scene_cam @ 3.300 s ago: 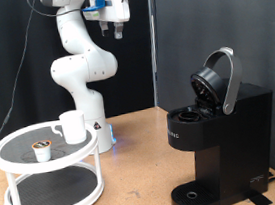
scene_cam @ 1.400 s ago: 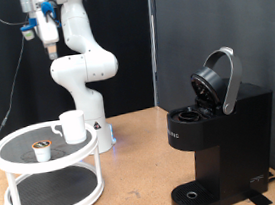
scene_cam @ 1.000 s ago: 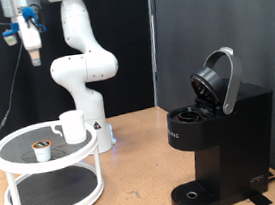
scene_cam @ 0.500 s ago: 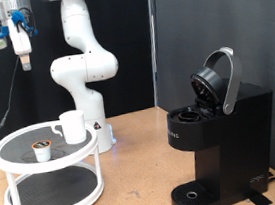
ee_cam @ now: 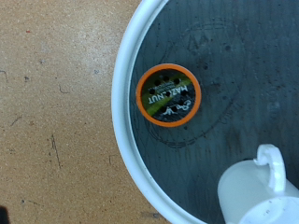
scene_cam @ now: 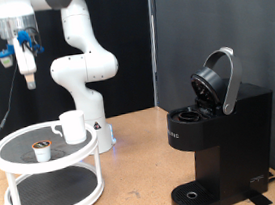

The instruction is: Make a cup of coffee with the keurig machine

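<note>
The cup [scene_cam: 72, 127] is a small white mug standing on the top tier of a white round stand [scene_cam: 12, 149], at the exterior view's left. A small dark-topped pod [scene_cam: 43, 149] lies beside it on the same tier. The keurig machine [scene_cam: 217, 138] stands at the exterior view's right with its rounded lid [scene_cam: 221, 80] hinged up. My gripper [scene_cam: 29, 79] hangs high above the stand, pointing down, holding nothing. In the wrist view the pod [ee_cam: 169, 96] is centred, with the cup [ee_cam: 260, 191] at the corner and the stand's rim [ee_cam: 121, 103]; no fingers show there.
The stand has a lower tier [scene_cam: 49, 199] and sits on a wooden table [scene_cam: 139, 198]. The robot's white base [scene_cam: 86, 74] stands behind the stand. A dark curtain forms the backdrop. The keurig's round drip tray [scene_cam: 194, 194] is bare.
The arm has swung from above the table's middle to the exterior view's left and come down, so the gripper is now over the stand. The cup, pod and machine have not moved.
</note>
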You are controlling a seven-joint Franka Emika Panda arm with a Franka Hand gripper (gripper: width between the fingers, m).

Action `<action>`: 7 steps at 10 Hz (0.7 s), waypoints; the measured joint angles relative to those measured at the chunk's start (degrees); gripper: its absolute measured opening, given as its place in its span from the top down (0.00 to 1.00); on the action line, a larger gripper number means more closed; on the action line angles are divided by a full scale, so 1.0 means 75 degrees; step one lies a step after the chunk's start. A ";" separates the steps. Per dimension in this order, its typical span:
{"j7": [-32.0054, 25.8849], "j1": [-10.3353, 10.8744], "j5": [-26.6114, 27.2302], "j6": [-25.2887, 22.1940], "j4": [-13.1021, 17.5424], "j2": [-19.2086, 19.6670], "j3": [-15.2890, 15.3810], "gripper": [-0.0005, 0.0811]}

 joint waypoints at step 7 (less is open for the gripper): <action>0.0036 -0.0182 -0.0248 0.1515 -0.0809 0.0584 -0.0008 0.09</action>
